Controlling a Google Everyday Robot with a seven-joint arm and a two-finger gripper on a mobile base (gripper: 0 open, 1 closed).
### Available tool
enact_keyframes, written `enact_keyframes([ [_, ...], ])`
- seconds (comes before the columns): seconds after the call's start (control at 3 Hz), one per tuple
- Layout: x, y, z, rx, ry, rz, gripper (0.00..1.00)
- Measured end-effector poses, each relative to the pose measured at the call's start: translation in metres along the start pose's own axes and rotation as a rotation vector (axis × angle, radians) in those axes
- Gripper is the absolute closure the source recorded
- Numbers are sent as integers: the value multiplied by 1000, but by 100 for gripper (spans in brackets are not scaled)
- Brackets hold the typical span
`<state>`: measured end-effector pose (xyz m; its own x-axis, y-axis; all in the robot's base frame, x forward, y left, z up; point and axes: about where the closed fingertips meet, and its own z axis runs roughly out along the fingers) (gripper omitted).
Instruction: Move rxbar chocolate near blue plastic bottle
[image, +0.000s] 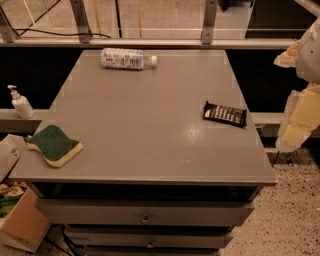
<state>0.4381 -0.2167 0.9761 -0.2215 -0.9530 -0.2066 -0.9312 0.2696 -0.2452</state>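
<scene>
Left of the hand (300, 118) (grip unclear) — well apart — lies the rxbar chocolate (225, 114).

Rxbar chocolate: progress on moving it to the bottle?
Done: nothing. The rxbar chocolate lies by the right edge of the table, far from the blue plastic bottle lying at the back. In hand: the gripper is off the right side, not touching it. Left: grasp, carry, place.

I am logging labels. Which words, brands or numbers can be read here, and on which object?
rxbar chocolate: white lettering, too blurred to read.
blue plastic bottle: label print, too small to read.
tool, at the right edge beside the table: no text visible.
</scene>
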Motion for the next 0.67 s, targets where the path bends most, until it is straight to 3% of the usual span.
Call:
enact_keyframes([
  [0.67, -1, -3, 5, 20, -9, 4, 0],
])
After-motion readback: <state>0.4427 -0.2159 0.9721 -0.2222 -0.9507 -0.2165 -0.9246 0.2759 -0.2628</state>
